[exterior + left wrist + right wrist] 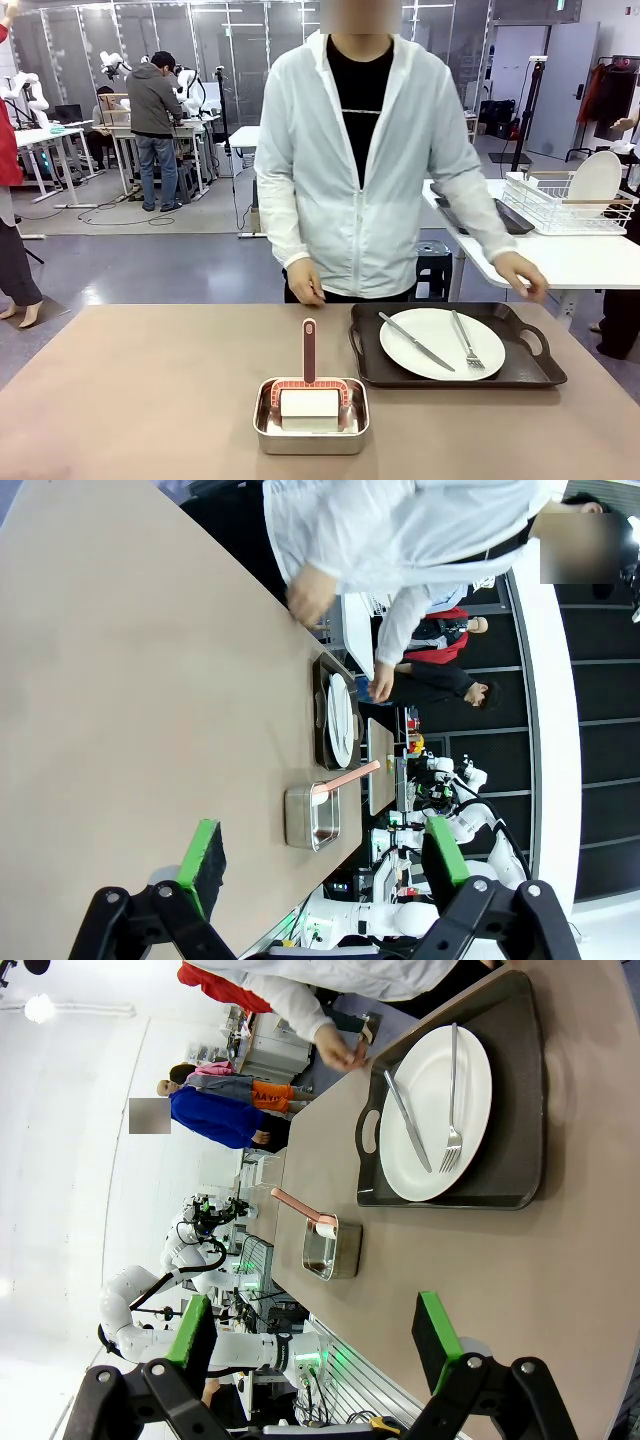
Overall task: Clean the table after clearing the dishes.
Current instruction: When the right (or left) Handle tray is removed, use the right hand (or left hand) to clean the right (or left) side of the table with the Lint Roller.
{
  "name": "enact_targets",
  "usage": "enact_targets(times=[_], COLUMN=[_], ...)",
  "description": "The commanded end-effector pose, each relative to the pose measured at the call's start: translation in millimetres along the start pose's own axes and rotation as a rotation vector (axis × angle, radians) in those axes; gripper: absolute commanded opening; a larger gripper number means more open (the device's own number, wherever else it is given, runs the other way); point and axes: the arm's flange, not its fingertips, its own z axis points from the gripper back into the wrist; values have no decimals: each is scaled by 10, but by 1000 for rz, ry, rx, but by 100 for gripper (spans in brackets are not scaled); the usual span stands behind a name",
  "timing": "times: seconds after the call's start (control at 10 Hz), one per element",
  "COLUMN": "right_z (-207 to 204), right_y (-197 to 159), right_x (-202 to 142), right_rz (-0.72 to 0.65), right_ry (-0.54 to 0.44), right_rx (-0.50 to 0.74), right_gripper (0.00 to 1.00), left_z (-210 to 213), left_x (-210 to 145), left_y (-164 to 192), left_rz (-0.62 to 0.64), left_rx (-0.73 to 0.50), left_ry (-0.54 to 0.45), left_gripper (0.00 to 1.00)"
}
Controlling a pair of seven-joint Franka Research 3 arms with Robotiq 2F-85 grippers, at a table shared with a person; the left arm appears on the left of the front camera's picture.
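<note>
Front view: the table (pixel 150 400) bears one dark tray (pixel 540 372) at its far right. On the tray lies one white plate (pixel 430 335), with one knife (pixel 415 341) and one fork (pixel 467 341) lying across it, apart from each other. Nearer the middle stands one steel pan (pixel 262 425) holding one white-headed tool (pixel 309 402), whose red handle points toward the person. The person stands at the far edge. One hand (pixel 303 283) is at the table's rim, the other (pixel 522 275) just beyond the tray's far corner. Behind, on a white table, a rack (pixel 560 205) holds one more plate (pixel 595 180).

Left wrist view: the left gripper (pixel 322 852) hangs over the table's near edge, its two green pads spread wide with nothing between them. The pan is just ahead, the tray and plate farther on.

Right wrist view: the right gripper (pixel 313 1328) is likewise spread wide and empty above the table, with the pan and then the tray, plate, knife and fork ahead.
</note>
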Motion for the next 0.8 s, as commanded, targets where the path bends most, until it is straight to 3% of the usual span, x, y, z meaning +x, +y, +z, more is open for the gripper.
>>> enact_targets(times=[0.0, 0.7], right_z=[10, 10], right_y=[25, 25], right_x=[-19, -19], right_rz=[3, 3], right_ry=[2, 2], right_rx=[9, 9], right_gripper=[100, 100], left_z=[22, 22], left_x=[-15, -15], left_y=[-46, -46], left_rz=[12, 12], left_rx=[-1, -1], left_ry=[0, 0], left_gripper=[100, 100])
